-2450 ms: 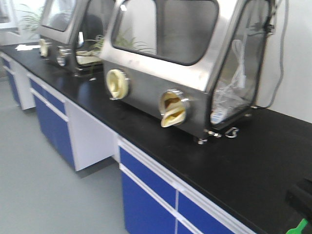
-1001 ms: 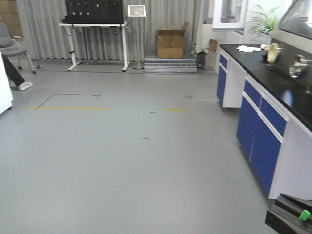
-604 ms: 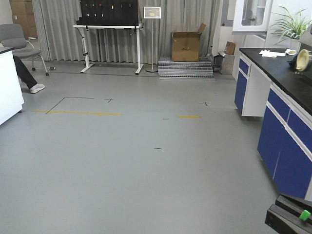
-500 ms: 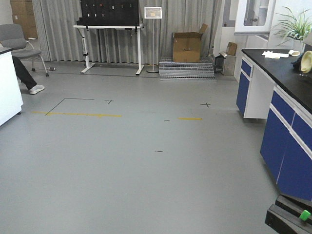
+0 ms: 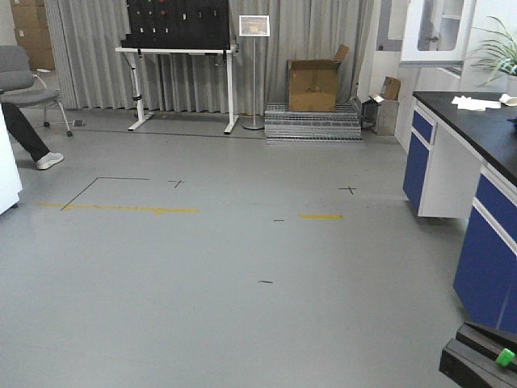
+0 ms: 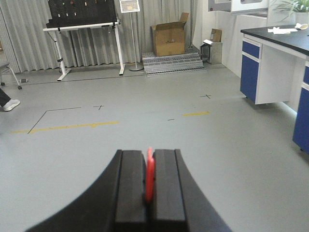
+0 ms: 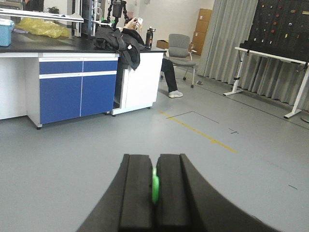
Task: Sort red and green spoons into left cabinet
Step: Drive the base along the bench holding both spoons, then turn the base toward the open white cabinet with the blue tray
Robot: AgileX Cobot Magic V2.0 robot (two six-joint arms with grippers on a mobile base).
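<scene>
My left gripper (image 6: 149,166) is shut on the red spoon (image 6: 150,176), which shows edge-on as a thin red strip between the black pads. My right gripper (image 7: 154,174) is shut on the green spoon (image 7: 155,187), seen edge-on between its pads. In the front view the right gripper (image 5: 478,356) shows at the bottom right corner with a bit of the green spoon (image 5: 506,356) sticking out. The left gripper is out of the front view. Both grippers are held above bare grey floor.
A black-topped counter with blue cabinets (image 5: 489,267) runs along the right. A cardboard box (image 5: 313,83) on a metal platform and a standing desk (image 5: 178,52) stand at the far wall. A seated person (image 7: 130,43) and a blue cabinet counter (image 7: 77,89) show in the right wrist view.
The view has swung left, away from the glove boxes on the counter, to the open floor. The counter has slid toward the right edge. Both grippers remain shut.
</scene>
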